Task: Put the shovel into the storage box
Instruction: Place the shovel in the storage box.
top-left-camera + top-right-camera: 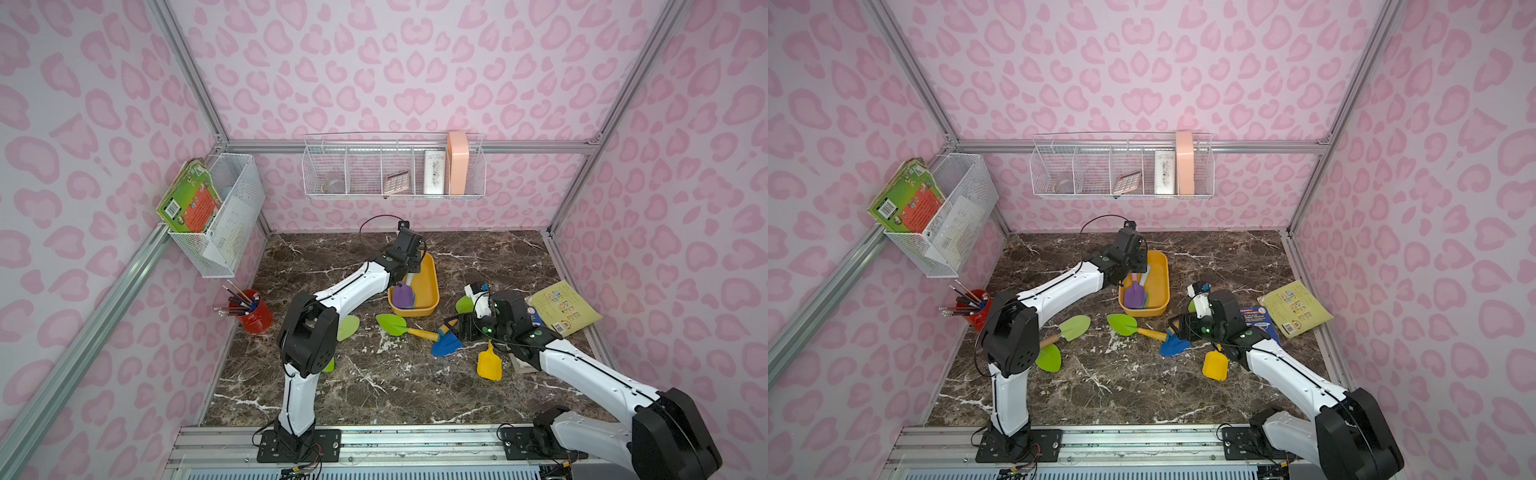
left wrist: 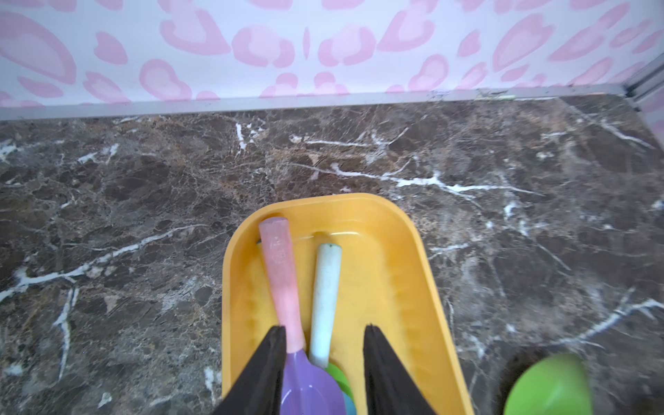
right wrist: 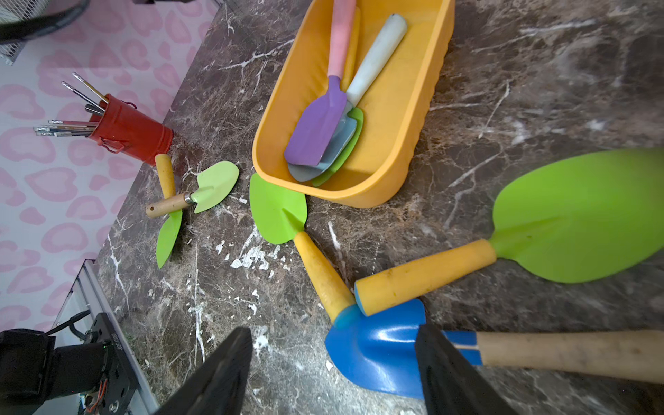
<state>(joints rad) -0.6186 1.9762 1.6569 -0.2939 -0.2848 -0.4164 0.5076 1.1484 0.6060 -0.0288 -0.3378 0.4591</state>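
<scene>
The storage box [image 1: 428, 286] sat near the middle of the table [image 1: 374, 386], its long axis running from 12 to 6 o'clock. In both top views the left arm covered the box's 11 o'clock corner and hid the fingers. Only the left wrist view showed the left gripper [image 2: 323, 327] released, jaws spread above the box. The purple shovel [image 2: 309, 390] lay inside, its pink handle just beside one finger. The right wrist view showed a grey shovel [image 3: 339, 142] and a green shovel [image 3: 357, 125] stacked beneath it. At about the box's 4 o'clock the right gripper [image 3: 334, 327] hung unclenched over the blue shovel [image 3: 377, 355], whose wooden handle it hid in the top views.
</scene>
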